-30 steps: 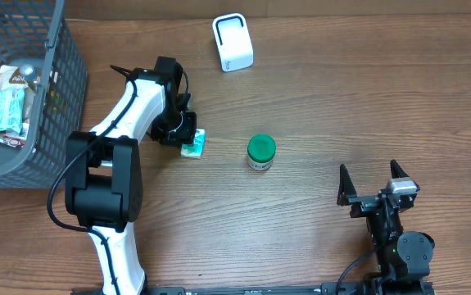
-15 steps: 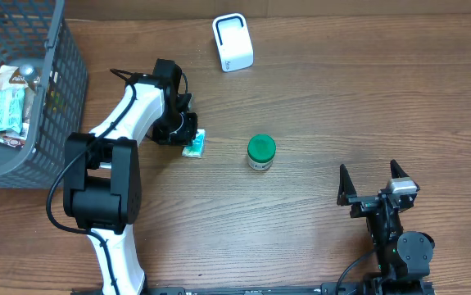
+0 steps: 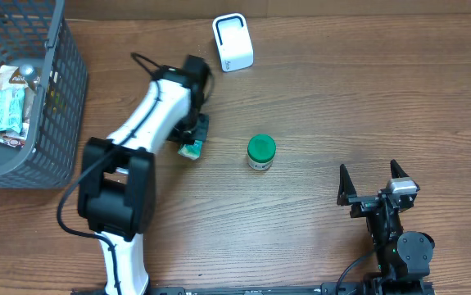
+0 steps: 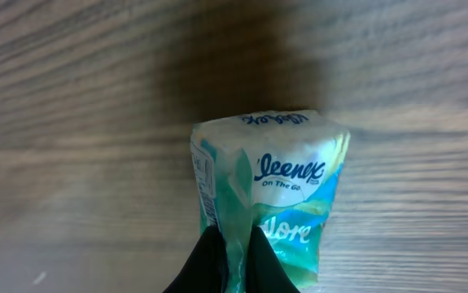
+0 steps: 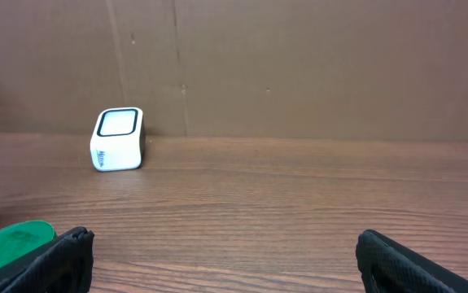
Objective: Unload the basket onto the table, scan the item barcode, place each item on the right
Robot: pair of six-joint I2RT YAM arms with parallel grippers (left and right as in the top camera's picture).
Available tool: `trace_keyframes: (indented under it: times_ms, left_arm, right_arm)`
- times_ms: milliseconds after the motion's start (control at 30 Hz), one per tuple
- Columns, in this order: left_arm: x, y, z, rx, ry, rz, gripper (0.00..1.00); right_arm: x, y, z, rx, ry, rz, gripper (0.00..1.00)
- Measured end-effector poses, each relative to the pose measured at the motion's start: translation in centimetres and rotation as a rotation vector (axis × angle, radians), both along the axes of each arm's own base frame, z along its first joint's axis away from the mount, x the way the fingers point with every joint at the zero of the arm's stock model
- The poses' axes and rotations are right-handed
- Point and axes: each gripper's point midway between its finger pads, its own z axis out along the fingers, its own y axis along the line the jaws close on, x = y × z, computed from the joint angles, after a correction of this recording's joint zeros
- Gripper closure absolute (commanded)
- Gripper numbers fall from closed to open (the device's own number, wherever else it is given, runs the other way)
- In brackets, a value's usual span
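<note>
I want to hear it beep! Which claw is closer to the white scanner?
Left. The left claw, pinching the tissue pack, is a little way from the scanner; the right claw sits much farther off.

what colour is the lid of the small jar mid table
The lid is green, clearest in the overhead view.
</note>
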Motion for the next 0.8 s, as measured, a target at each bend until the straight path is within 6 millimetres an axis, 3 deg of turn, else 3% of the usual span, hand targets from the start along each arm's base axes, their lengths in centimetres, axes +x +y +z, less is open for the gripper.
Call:
trace_keyframes:
  times_ms: [233, 467, 800]
  left_arm:
    - [-1.0, -1.3, 1.6, 0.296, -0.104, -0.085, 0.96]
    - [-0.4, -0.7, 3.3, 0.462, -0.222, -0.078, 0.96]
    - [-0.5, 0.6, 1.7, 0.52, -0.271, -0.044, 0.96]
  right_arm:
    - [0.0, 0.0, 0.0, 0.0, 0.0, 0.0, 0.0]
    - [0.0, 0.0, 0.0, 0.0, 0.0, 0.0, 0.0]
    - [0.0, 0.0, 0.0, 0.0, -0.001, 0.0, 0.0]
